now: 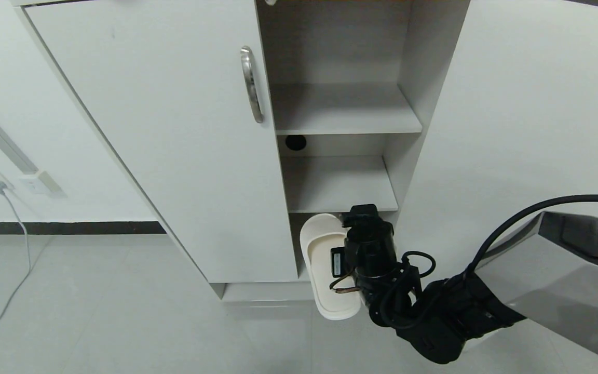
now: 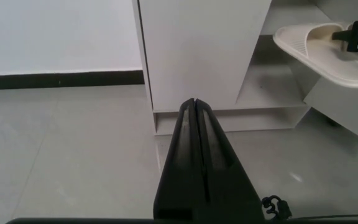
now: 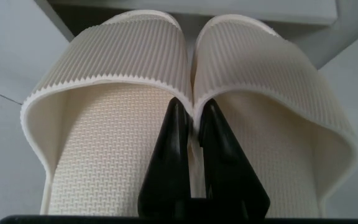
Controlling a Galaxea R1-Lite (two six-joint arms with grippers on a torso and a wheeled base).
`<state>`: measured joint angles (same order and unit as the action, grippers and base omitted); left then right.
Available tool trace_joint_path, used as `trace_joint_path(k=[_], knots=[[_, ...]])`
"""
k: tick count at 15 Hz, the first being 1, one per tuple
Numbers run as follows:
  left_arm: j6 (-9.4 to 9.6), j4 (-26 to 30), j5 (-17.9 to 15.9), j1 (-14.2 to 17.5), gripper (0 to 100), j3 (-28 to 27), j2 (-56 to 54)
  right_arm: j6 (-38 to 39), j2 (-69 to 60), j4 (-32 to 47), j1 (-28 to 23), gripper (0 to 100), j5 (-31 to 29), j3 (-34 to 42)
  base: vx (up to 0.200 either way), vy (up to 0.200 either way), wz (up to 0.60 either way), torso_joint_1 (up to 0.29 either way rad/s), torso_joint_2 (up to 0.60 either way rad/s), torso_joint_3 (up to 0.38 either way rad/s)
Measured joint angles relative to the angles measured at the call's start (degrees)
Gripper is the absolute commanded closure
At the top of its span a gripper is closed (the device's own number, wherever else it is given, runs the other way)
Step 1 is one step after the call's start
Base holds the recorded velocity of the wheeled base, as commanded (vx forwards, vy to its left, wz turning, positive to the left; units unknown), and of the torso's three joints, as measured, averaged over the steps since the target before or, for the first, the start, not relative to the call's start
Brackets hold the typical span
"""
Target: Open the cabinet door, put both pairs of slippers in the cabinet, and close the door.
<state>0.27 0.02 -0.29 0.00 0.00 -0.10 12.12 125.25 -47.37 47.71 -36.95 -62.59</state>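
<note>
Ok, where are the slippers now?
The slippers are pinched in the right gripper at the mouth of the cabinet's bottom compartment, under the lower shelf, centre-right in the head view.

Cream ribbed slippers (image 3: 123, 81), white cabinet (image 1: 164, 130), silver handle (image 1: 252, 85), grey floor tiles (image 1: 96, 311)

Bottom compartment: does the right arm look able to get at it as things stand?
Probably yes. The door stands open, the slippers in the right tool have their toes at the mouth of the bottom compartment, and nothing shows in the way.
</note>
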Motion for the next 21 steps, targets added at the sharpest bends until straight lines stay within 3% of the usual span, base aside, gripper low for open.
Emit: trace_joint_path(k=[4,10,15,21], knots=[[-0.09,0.0,0.0,0.0,100,0.0,0.0,-3.6,0.1,-3.7,1.6,100,-2.9,0.4,0.000,0.000,0.00,0.002,0.00,-0.029],[-0.09,0.0,0.0,0.0,100,0.0,0.0,-13.3,2.0,-22.9,1.3,100,-4.8,3.4,0.000,0.000,0.00,0.000,0.00,0.000],[-0.09,0.0,0.0,0.0,100,0.0,0.0,-13.8,4.5,-24.2,-0.3,100,-4.8,3.2,0.000,0.000,0.00,0.000,0.00,0.000],[-0.02,0.0,0.0,0.0,100,0.0,0.0,-13.8,4.9,-24.2,-0.5,100,-4.8,3.0,0.200,0.000,0.00,0.003,0.00,0.001]])
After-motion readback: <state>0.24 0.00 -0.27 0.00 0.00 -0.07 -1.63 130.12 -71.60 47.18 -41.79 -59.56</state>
